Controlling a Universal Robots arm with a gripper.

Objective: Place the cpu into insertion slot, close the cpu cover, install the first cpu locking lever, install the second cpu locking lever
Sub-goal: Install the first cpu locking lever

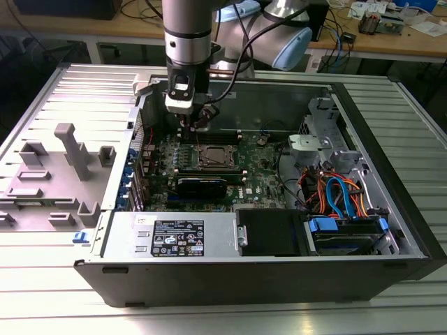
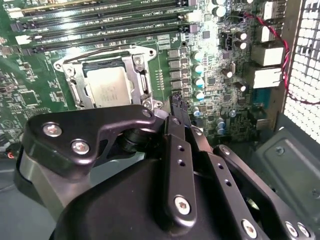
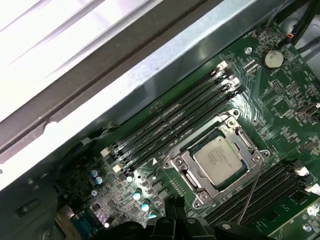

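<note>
1. The gripper [image 2: 177, 107] is closest in the second wrist view: its dark fingers look pressed together at the tips with nothing between them, and they hang just beside one corner of the insertion slot [image 2: 67, 70]
2. The cpu [image 2: 107, 87] already lies flat in that slot, its silver-grey top facing up, on the green motherboard [image 2: 30, 97] next to the long black memory slots [image 2: 100, 25], so the first step looks done
3. The cpu cover [image 2: 137, 80] appears folded down, framing the chip on all sides with the top showing through its cut-out; I judge the second step done too
4. A thin wire lever [image 2: 100, 54] runs low along the slot's edge on the memory-slot side and seems to be lying down, though whether it is hooked I cannot tell
5. In the first wrist view another wire lever [image 3: 251, 192] slants away from the slot's other side and looks unlatched, so at least one lever is left
6. In the exterior view the arm reaches down into the open computer case [image 1: 265, 272] over the board
</note>
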